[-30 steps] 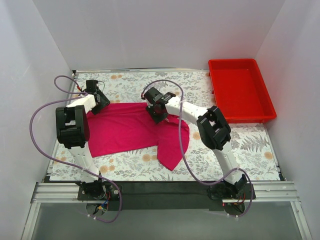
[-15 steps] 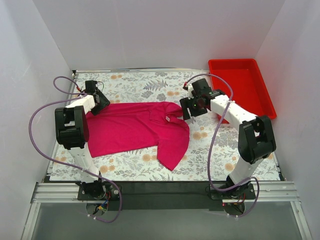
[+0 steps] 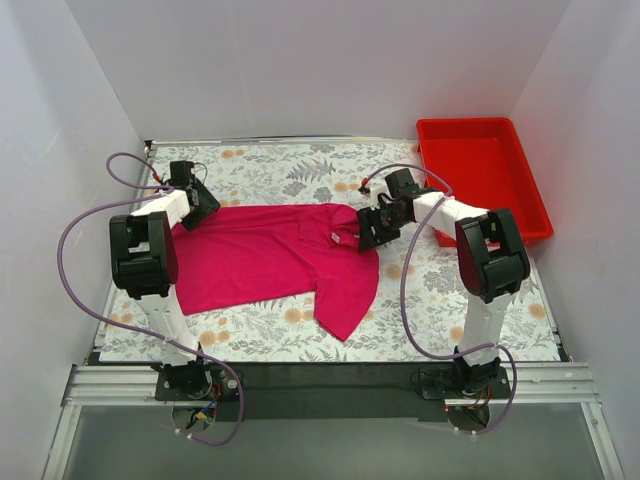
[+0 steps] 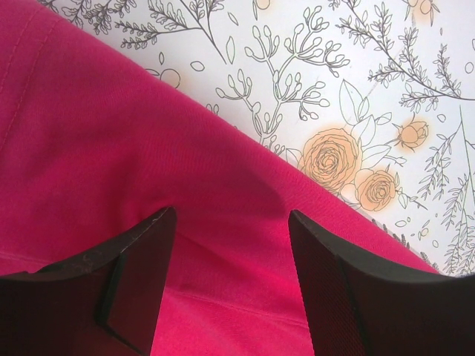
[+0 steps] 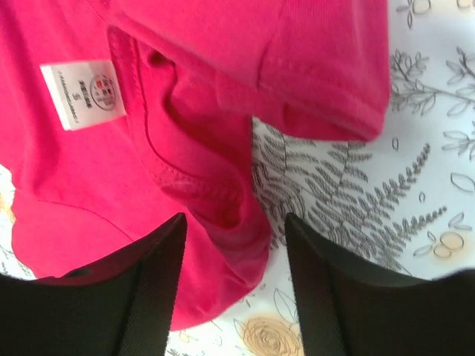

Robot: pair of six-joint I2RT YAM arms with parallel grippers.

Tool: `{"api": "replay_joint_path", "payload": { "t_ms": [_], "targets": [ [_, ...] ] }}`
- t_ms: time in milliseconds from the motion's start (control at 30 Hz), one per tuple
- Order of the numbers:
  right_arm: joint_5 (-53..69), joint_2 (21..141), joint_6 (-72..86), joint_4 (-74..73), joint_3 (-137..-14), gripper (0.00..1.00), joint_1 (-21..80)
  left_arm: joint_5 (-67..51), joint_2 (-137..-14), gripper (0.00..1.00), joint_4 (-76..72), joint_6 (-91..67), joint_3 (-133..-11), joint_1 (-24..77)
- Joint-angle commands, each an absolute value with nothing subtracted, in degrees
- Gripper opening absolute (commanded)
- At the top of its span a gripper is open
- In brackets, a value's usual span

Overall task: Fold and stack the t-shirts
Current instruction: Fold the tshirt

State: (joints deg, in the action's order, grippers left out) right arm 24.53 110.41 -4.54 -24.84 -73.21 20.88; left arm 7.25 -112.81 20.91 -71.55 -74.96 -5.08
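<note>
One magenta-pink t-shirt [image 3: 270, 255] lies spread on the flowered table cover, with one part hanging toward the front at the right. My left gripper [image 3: 197, 210] sits at the shirt's far left edge. In the left wrist view it [image 4: 230, 222] is open, with pink cloth [image 4: 148, 163] under and between its fingers. My right gripper [image 3: 367, 232] is at the shirt's right edge by the collar. In the right wrist view it [image 5: 234, 222] is open over a rumpled fold of the shirt [image 5: 215, 170], whose white label [image 5: 82, 95] shows.
A rigid red plastic bin [image 3: 480, 180] stands at the back right, close behind the right arm. White walls close the table in on three sides. The flowered table cover [image 3: 450, 290] shows to the right of and in front of the shirt.
My right arm left the collar, swung right toward the bin, then came back down to the shirt's right edge. The shirt's upper right part is still rumpled. The left arm has not moved.
</note>
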Motion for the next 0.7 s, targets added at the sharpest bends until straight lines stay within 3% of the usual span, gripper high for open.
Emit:
{"api": "replay_joint_path", "payload": {
  "t_ms": [0, 133, 333, 533, 667],
  "targets": [
    [29.53, 111.44, -6.50, -22.50, -75.67, 0.52, 20.57, 6.42, -113.55, 0.59, 26.89, -71.37, -73.21, -5.27],
    [29.27, 109.61, -4.14, -22.94, -74.01, 0.21, 20.04, 7.03, -113.99, 0.59, 26.98, -71.28, -73.39, -5.27],
    [19.70, 101.79, 3.06, -30.04, -68.21, 0.01, 15.92, 8.09, -114.70, 0.59, 27.25, -71.28, -74.00, -5.27],
    [15.82, 95.45, 12.29, -33.04, -60.48, 0.01, 9.15, 7.73, -114.96, 0.59, 27.77, -71.37, -74.97, -5.27],
    [15.99, 95.45, 14.94, -33.75, -59.94, 0.16, 7.21, 6.86, -115.14, 0.59, 27.77, -70.93, -74.80, -5.27]
  ]
}}
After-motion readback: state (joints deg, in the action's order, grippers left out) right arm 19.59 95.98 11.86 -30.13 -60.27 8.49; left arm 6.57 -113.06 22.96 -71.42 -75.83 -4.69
